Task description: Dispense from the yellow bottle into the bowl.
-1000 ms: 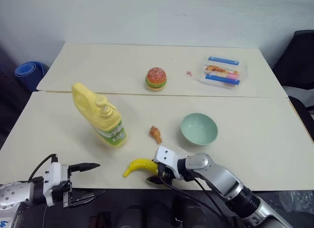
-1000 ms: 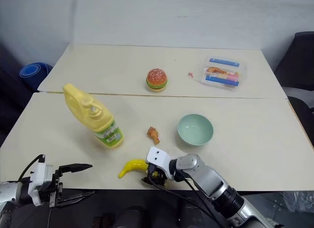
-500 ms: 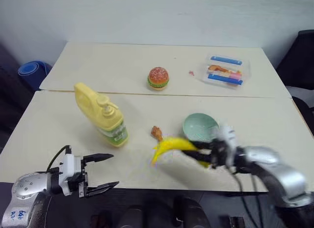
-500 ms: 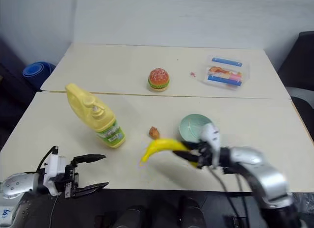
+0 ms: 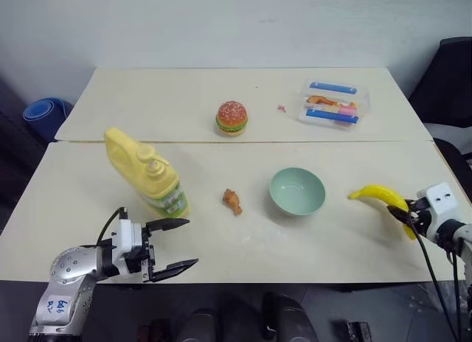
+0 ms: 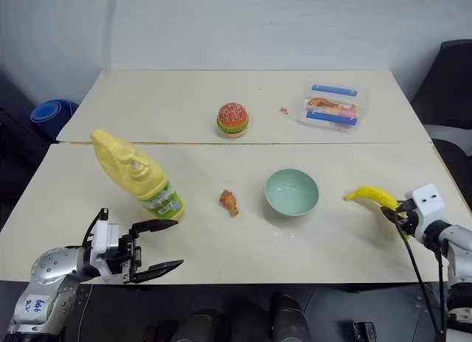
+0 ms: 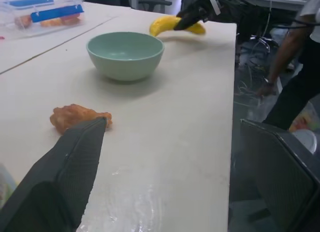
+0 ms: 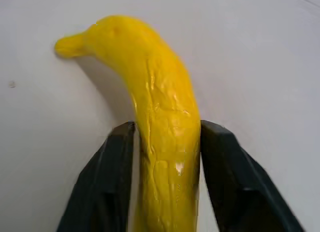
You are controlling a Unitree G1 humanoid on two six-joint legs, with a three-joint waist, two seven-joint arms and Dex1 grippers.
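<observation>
I'm looking into what seems a robot test lab: two plain cream tables (image 5: 221,239) pushed together against a bare white wall (image 5: 221,25), toy food props like a plastic burger (image 5: 231,118), and black office chairs (image 5: 450,84) beside them.

Two cream-coloured rectangular tables (image 5: 221,246) pushed together, one seam running across between them. On the near table: a large pale-yellow plastic jug with pump top and green-white label (image 5: 147,176) toward the left, leaning; a small orange-brown piece of toy fried chicken (image 5: 233,201) near the middle; a round pale mint-green bowl (image 5: 296,192) just to its right. On the far table: a toy hamburger (image 5: 231,118) near the centre; a clear plastic box with blue strips (image 5: 332,106) far right; tiny pink specks (image 5: 282,107) between them.
</observation>
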